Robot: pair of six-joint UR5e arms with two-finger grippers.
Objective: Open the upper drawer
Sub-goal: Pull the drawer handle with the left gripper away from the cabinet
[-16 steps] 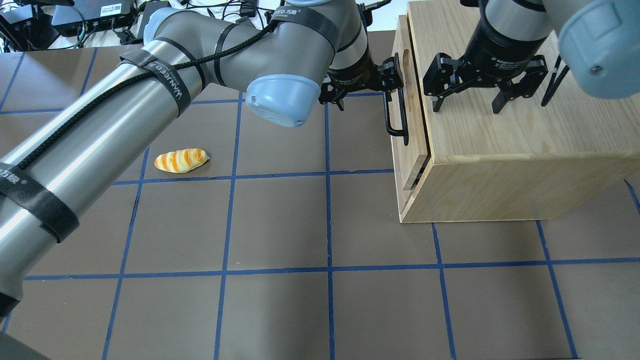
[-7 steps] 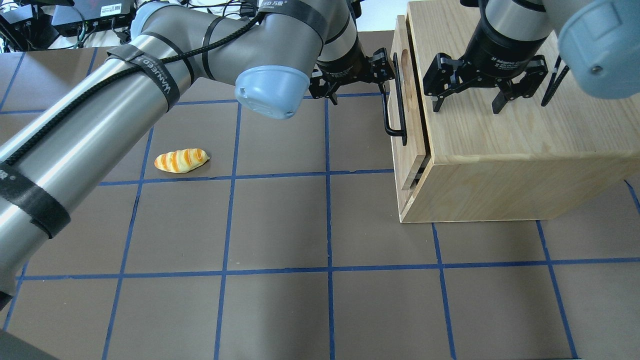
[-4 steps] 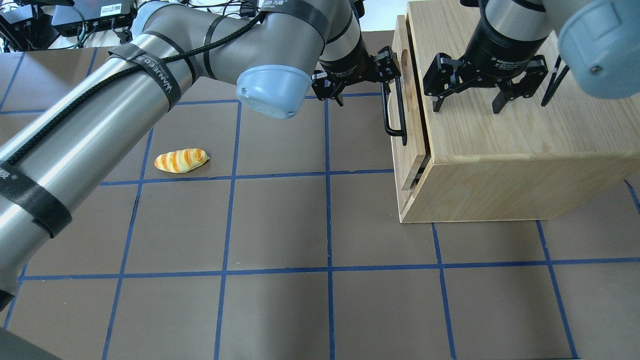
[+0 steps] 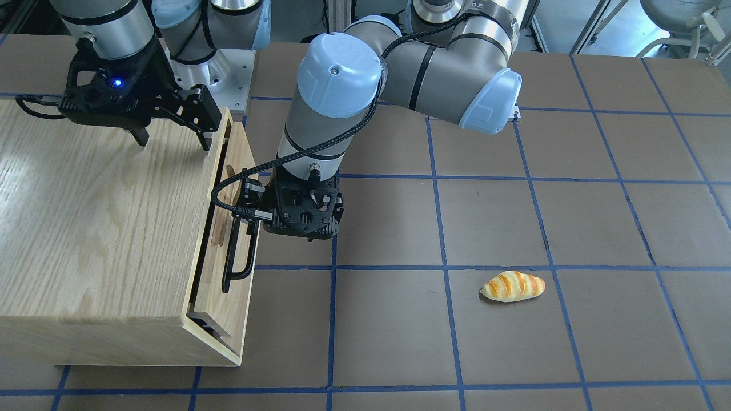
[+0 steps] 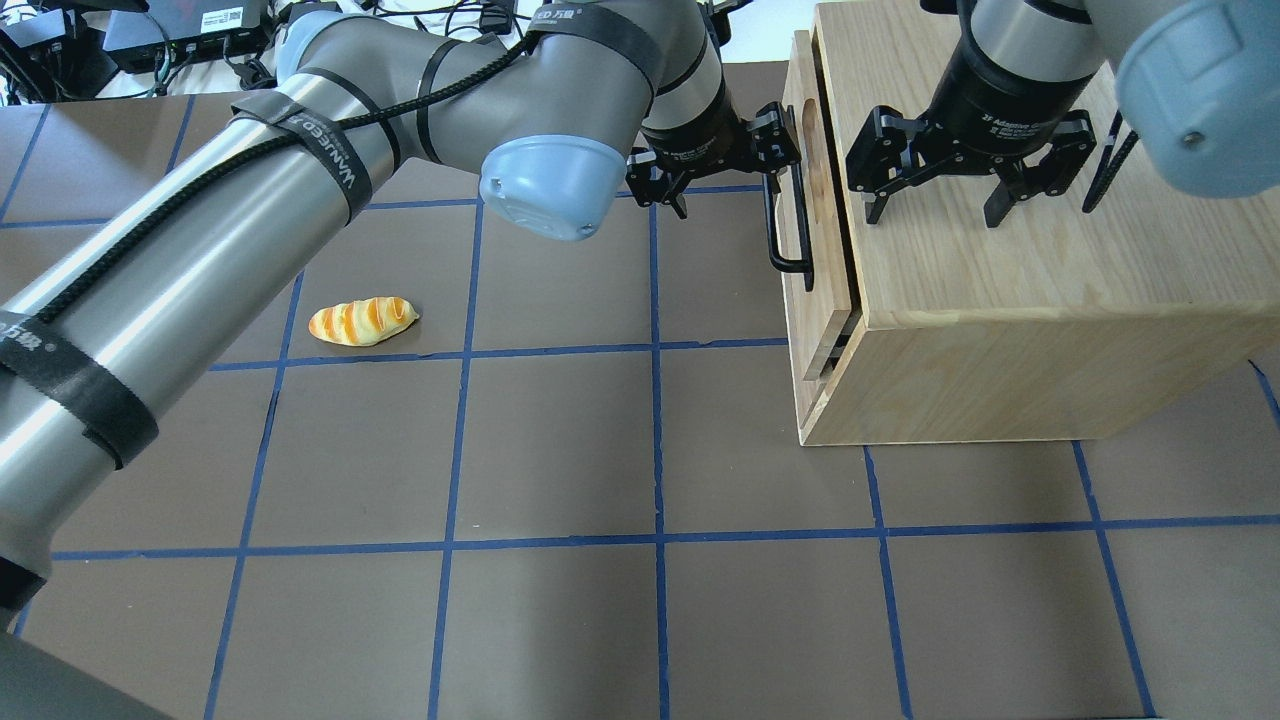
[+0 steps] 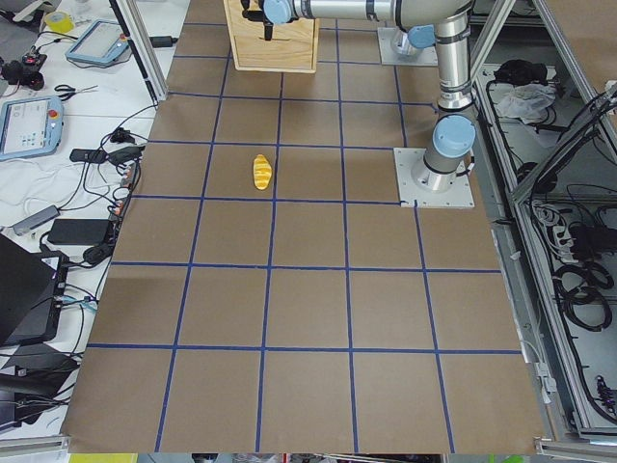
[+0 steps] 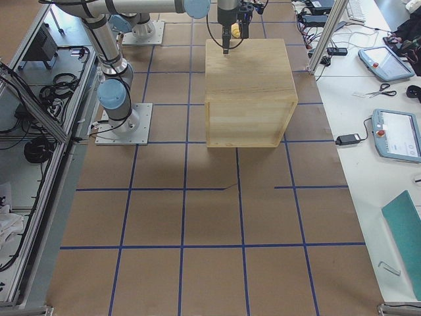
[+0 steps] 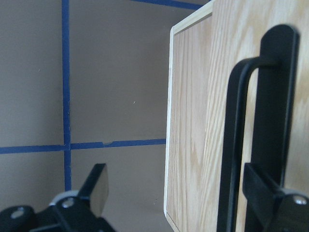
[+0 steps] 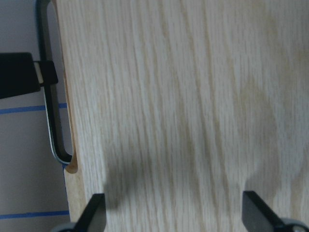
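Note:
The upper drawer (image 5: 806, 120) is in the left face of the oak cabinet (image 5: 1000, 300) and stands out a small gap from it. Its black bar handle (image 5: 790, 240) also shows in the front view (image 4: 234, 257) and the left wrist view (image 8: 235, 145). My left gripper (image 5: 722, 165) is open at the handle's far end. One finger (image 8: 270, 198) lies against the bar, the other (image 8: 96, 188) is out over the table. My right gripper (image 5: 935, 212) is open and empty just above the cabinet's top (image 9: 169, 96).
A striped bread roll (image 5: 363, 322) lies on the brown, blue-gridded table (image 5: 560, 450), well left of the cabinet. My left arm (image 5: 250, 200) crosses the table's left half. Cables and devices lie past the far edge.
My left gripper has shifted slightly away from the handle and come back to its far end, still open. The drawer has slid out slightly, and the right gripper has not moved.

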